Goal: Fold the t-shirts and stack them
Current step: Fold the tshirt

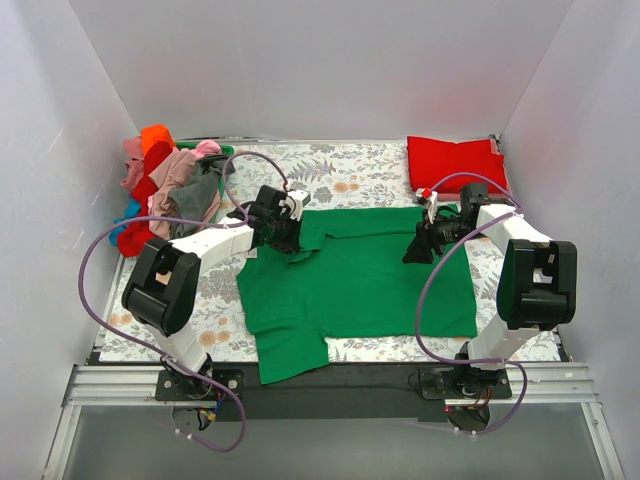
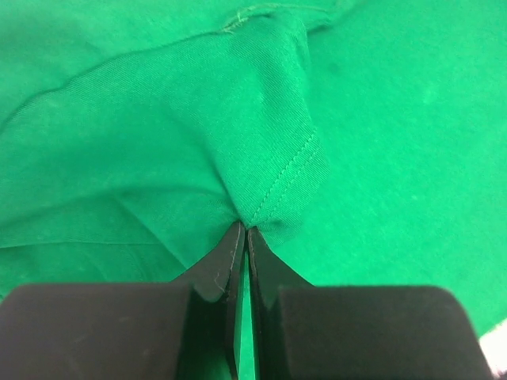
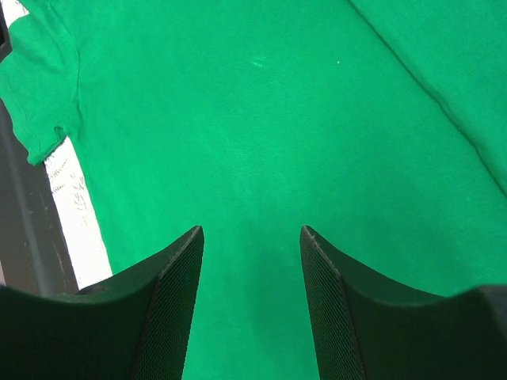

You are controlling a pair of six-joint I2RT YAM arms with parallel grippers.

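White-walled booth, floral-covered bench (image 1: 370, 175), green t-shirt (image 1: 360, 285) spread out, left fingers (image 2: 230, 261) pinching its hemmed edge, right fingers (image 3: 174, 301) parted above it

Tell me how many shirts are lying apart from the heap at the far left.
3: the green shirt spread in the middle, the red shirt folded at the far right corner, and a pink one showing beneath the red. Another could lie hidden beneath it.

The green t-shirt (image 2: 158, 119) is soft, matt knit cloth with a stitched hem, while the right gripper (image 3: 251, 231) has dull jaws with finely cross-hatched inner faces.
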